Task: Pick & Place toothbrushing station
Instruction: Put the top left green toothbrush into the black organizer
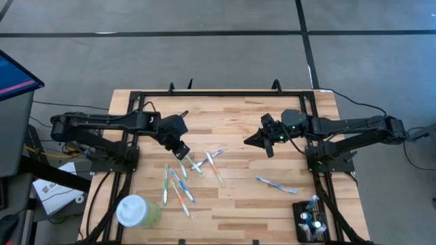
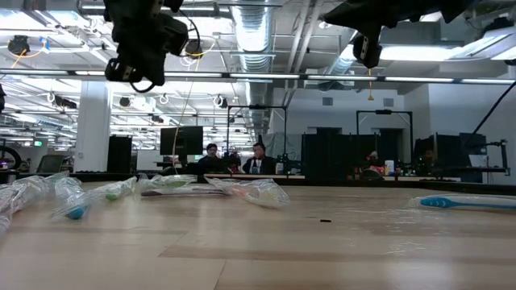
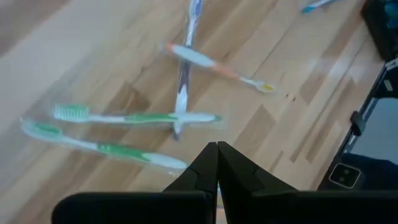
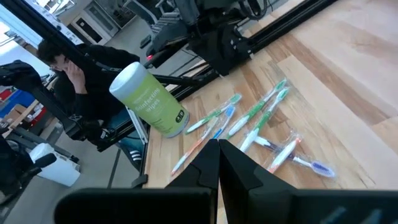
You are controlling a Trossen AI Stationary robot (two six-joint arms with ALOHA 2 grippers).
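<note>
The toothbrushing station (image 1: pixel 310 219), a small black holder with a few items standing in it, sits at the table's near right corner. Several wrapped toothbrushes (image 1: pixel 180 182) lie flat on the wood around the middle, and one more toothbrush (image 1: pixel 276 184) lies toward the right. My left gripper (image 1: pixel 183 152) hangs shut, slanting down above the far end of the toothbrush cluster (image 3: pixel 134 117) and clear of it. My right gripper (image 1: pixel 249 140) is shut too, held high and nearly level right of the middle, pointing toward the table's left. Neither holds anything.
A pale green canister with a white lid (image 1: pixel 136 211) stands at the near left corner. A black frame (image 1: pixel 225 94) runs along the table's far and side edges. Bare wood lies between the cluster and the single toothbrush. People sit in the room beyond (image 2: pixel 234 157).
</note>
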